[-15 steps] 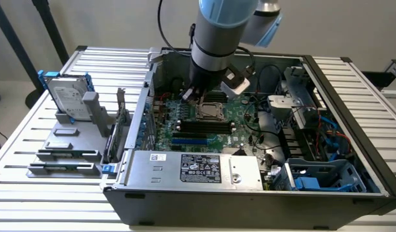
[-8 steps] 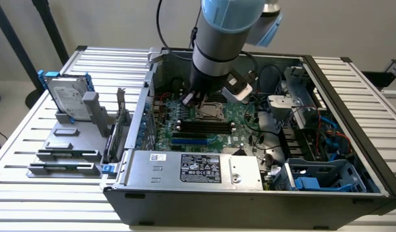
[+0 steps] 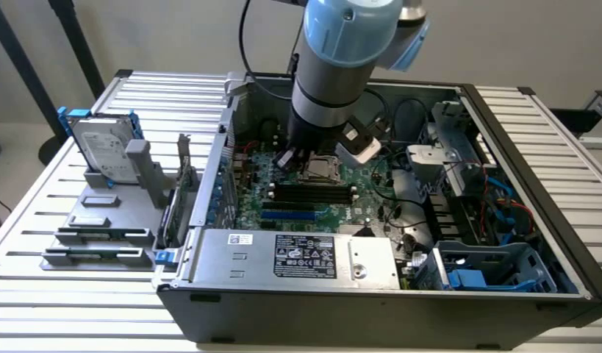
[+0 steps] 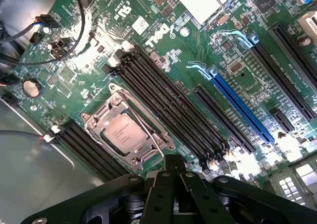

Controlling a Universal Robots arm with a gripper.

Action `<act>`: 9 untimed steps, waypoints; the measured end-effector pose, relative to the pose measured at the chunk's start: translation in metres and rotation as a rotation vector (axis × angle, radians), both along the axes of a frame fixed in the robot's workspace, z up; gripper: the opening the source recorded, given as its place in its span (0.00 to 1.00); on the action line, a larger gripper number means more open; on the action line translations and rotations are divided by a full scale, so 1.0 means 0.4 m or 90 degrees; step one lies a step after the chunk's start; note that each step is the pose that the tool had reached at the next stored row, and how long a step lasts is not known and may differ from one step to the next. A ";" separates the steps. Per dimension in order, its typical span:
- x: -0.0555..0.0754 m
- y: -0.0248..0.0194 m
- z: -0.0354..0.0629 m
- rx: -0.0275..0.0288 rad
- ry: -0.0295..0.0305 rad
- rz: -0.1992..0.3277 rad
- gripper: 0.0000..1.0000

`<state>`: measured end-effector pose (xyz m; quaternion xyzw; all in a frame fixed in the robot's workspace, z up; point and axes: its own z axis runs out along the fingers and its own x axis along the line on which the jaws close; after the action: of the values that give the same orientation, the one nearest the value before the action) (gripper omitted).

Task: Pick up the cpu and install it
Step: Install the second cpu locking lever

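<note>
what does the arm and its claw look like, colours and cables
The arm is a thick silver-grey tube with a pale blue cap at its joint and a black cable running up beside it. The claw is matte black, built of jointed links with round pivot pins.

arm (image 3: 345, 66) cropped above, gripper (image 4: 173, 172) partly cropped

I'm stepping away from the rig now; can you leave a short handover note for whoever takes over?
Hand: shut, holding nothing visible, poised over the motherboard inside the open computer case.
Cpu: lying in its socket between the black memory slots.
Done: cpu appears placed in the socket.
Left: whether the socket's retention frame is latched cannot be told; check it.
</note>
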<state>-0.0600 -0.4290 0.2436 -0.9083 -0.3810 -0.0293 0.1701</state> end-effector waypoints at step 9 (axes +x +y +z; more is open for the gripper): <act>-0.014 0.010 -0.017 0.0003 -0.0075 -0.005 0.11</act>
<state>-0.0655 -0.4250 0.2367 -0.9095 -0.3787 -0.0354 0.1680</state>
